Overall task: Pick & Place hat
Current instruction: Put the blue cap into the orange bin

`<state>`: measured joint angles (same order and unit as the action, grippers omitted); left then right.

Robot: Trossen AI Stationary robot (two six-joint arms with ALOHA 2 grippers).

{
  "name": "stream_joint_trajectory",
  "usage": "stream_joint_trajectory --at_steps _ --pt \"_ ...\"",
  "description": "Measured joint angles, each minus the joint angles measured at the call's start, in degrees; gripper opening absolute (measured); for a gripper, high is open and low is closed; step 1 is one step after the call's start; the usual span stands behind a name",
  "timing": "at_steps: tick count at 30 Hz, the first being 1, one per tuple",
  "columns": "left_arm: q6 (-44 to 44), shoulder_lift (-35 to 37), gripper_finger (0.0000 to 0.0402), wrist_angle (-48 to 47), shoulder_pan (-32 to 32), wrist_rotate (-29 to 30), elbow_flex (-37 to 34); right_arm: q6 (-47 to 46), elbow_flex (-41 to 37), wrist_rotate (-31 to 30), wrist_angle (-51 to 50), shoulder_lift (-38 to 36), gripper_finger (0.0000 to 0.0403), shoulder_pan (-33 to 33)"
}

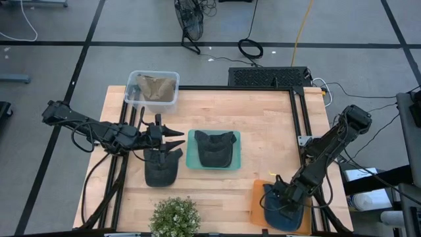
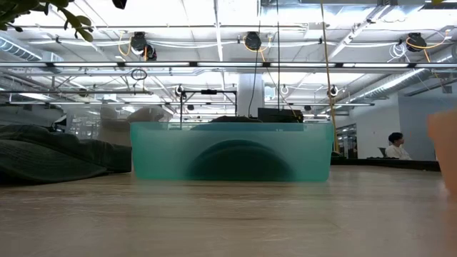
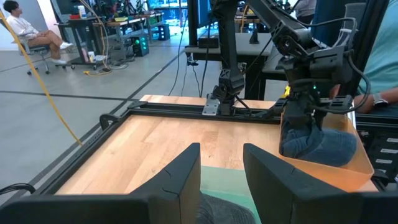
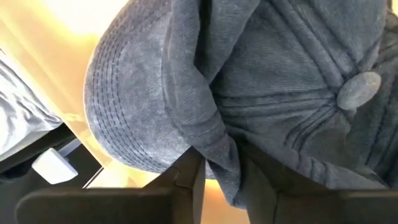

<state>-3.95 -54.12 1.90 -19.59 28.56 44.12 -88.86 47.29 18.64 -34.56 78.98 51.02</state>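
Note:
A dark grey hat (image 1: 161, 169) lies flat on the table, near the left arm. A second dark hat (image 1: 214, 147) lies in the teal tray (image 1: 195, 161). A blue denim hat (image 1: 284, 214) sits in the orange tray (image 1: 257, 204) at the table's near right corner. My left gripper (image 1: 176, 141) hovers open between the grey hat and the teal tray, its fingers (image 3: 180, 177) pointing toward the tray. My right gripper (image 4: 221, 180) is down in the orange tray, shut on the blue hat (image 4: 186, 93). My right gripper pinches a fold of the blue hat's cloth (image 4: 217, 158) between its two fingers, beside the brim (image 4: 124, 106). It comes from above, pointing down (image 3: 305, 118). The hat (image 3: 318, 146) rests in the orange tray (image 3: 357, 168); whether it is lifted at all I cannot tell.
A clear bin (image 1: 133, 84) with a tan hat stands at the table's far left. A potted plant (image 1: 175, 217) sits at the near edge. A black frame rail (image 1: 297, 118) runs along the right side. Bare wood lies between the trays and the far edge.

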Motion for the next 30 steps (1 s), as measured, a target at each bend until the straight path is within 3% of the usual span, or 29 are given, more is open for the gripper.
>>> stream_joint_trajectory --at_steps 14,22,30 --pt "0.0 0.0 0.0131 0.0 0.0 0.0 0.0 5.7 -0.1 -8.6 -0.9 0.0 0.0066 0.0" --pt "0.0 0.0 0.0131 0.0 0.0 0.0 0.0 18.2 -0.2 -21.9 4.2 0.1 0.0066 -0.4" --pt "0.0 0.0 0.0131 0.0 0.0 0.0 0.0 18.0 -0.2 -19.0 4.5 0.1 0.0066 -0.8"
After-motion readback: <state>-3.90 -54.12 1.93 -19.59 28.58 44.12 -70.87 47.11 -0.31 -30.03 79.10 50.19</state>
